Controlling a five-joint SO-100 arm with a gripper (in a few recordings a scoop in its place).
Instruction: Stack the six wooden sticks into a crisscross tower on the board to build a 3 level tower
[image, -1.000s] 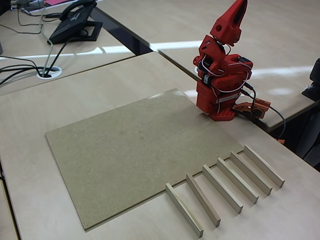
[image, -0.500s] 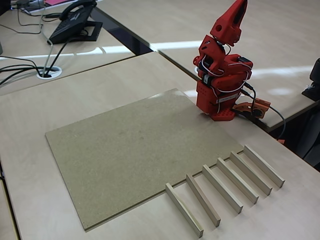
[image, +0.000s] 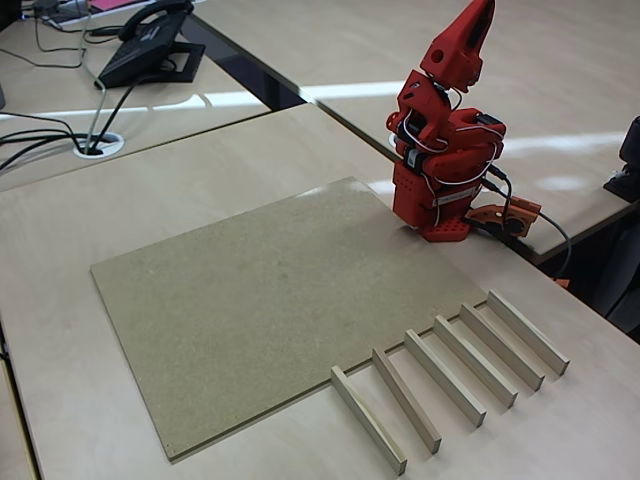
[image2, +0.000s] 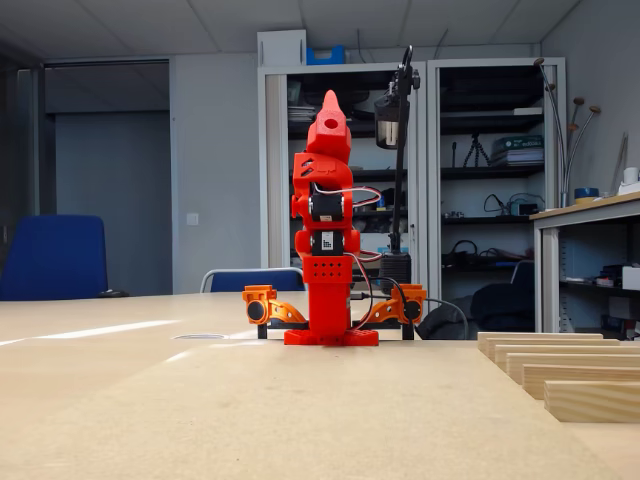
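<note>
6 sticks (image: 452, 377) beside board (image: 260, 300)

The six slim pale bars (image: 450, 385) look like smooth, matt light wood with clean-cut square ends. The large rectangular brown-tan board (image: 250, 300) is speckled fibreboard, dull and slightly rough. The pale tabletop (image: 150, 190) has a smooth wood-look finish with a soft sheen that catches light. The red arm's claw (image: 472, 32) is matt moulded plastic.

The board (image: 250, 300) is left wide open, nothing is stacked on it. Just off its right edge, six wooden sticks (image: 455, 378) are lined up with narrow gaps between.
</note>
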